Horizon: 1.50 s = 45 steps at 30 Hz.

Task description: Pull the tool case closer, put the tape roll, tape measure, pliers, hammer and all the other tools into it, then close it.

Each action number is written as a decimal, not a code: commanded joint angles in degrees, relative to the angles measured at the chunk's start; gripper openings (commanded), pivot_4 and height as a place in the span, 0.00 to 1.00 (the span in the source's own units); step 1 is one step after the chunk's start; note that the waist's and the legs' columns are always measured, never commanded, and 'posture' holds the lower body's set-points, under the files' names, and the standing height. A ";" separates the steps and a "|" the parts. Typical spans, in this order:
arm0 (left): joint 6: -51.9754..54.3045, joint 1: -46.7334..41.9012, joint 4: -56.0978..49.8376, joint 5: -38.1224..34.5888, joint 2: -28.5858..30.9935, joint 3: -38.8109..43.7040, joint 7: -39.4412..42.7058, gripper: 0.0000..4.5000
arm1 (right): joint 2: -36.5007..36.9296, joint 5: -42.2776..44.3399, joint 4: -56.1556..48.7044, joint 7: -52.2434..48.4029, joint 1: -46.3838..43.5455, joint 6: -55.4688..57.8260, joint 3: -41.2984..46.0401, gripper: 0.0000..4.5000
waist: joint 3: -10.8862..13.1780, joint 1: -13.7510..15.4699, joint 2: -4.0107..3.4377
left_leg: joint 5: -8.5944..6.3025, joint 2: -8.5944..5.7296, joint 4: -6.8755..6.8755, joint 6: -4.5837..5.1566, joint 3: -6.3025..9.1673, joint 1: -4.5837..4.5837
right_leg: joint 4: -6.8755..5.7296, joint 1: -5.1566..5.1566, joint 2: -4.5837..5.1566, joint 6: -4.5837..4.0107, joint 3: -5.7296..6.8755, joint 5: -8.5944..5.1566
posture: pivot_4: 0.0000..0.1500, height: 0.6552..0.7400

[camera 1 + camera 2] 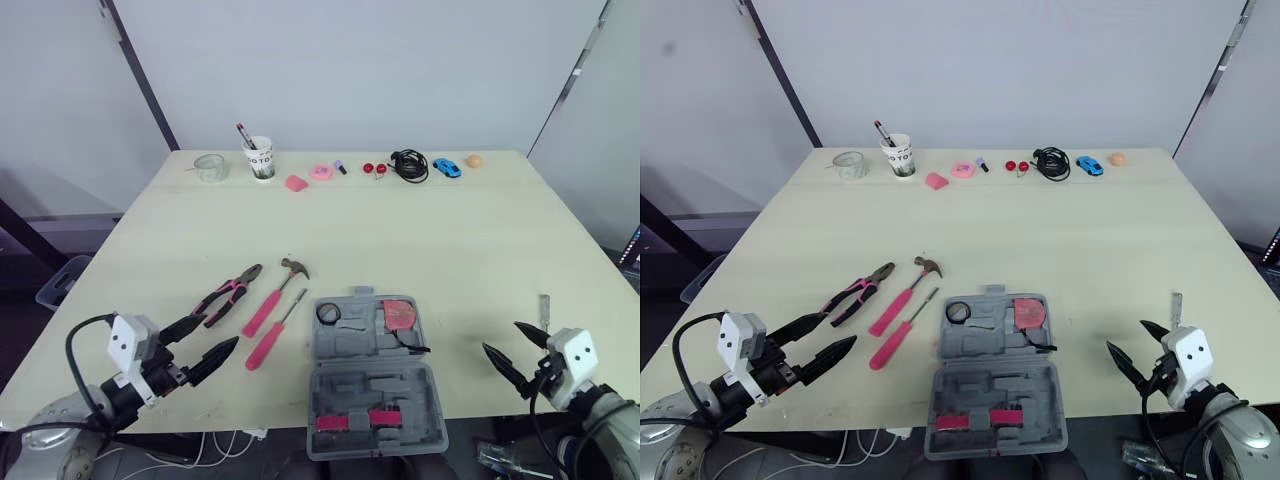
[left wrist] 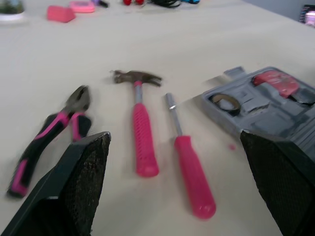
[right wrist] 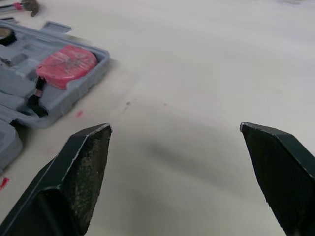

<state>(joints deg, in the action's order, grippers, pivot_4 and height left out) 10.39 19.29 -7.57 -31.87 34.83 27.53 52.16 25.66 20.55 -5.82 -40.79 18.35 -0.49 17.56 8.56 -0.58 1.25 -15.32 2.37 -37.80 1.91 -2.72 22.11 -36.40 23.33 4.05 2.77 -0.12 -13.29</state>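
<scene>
Left gripper [image 1: 220,331]: fingers spread, empty, low over the table. Pliers [image 1: 228,294] at its 12 o'clock; hammer [image 1: 275,295] and screwdriver [image 1: 272,335] at 2 o'clock. Right gripper [image 1: 501,336]: also spread, empty. Case [image 1: 380,385] lies open between the grippers, at the right gripper's 9 o'clock. Tape roll [image 1: 329,313] and tape measure [image 1: 400,314] sit in its far half.

The white paper cup [image 1: 260,160] at about eleven o'clock on the worktop [image 1: 480,230] bears dark printed lettering, too small to read surely. Nothing else legible.
</scene>
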 commanded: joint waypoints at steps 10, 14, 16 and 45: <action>-5.87 5.51 3.22 1.87 -3.66 5.51 -3.74 1.00 | -1.02 3.70 4.38 -0.26 8.67 -4.18 9.32 0.99 | -0.10 0.09 0.10 | -0.01 0.02 0.02 -0.01 0.11 0.33 | 0.19 0.18 0.15 -0.11 0.13 0.07 | 1.00 1.00; -6.11 6.83 2.50 1.30 -4.99 6.37 -4.88 1.00 | -2.01 4.71 5.20 -0.04 10.35 -4.95 10.75 0.99 | -0.12 0.05 0.07 | -0.01 0.04 0.06 -0.02 0.16 0.40 | 0.28 0.22 0.43 -0.07 0.32 0.04 | 1.00 1.00; -6.17 7.18 2.22 1.37 -5.22 6.38 -4.88 1.00 | -2.27 4.68 5.55 -0.14 10.65 -5.38 10.70 0.99 | -0.14 0.04 0.09 | -0.01 0.05 0.11 -0.02 0.18 0.43 | 0.35 0.22 0.43 -0.11 0.35 0.07 | 1.00 1.00; -5.80 5.00 0.94 1.92 -3.88 4.10 -3.69 1.00 | -1.00 4.28 -2.37 0.69 7.27 -3.10 6.71 0.99 | -0.22 0.07 0.10 | 0.00 0.02 0.14 -0.01 0.22 0.49 | 0.43 0.21 0.14 -0.13 0.41 0.09 | 1.00 1.00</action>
<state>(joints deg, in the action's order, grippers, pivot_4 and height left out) 5.32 24.24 -4.14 -29.49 29.93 31.35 47.78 23.96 24.48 -5.05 -39.70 25.69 -3.78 24.55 8.33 -0.51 1.35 -15.32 2.39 -37.67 1.91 -2.50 22.59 -35.97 23.54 4.18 2.64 0.29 -13.20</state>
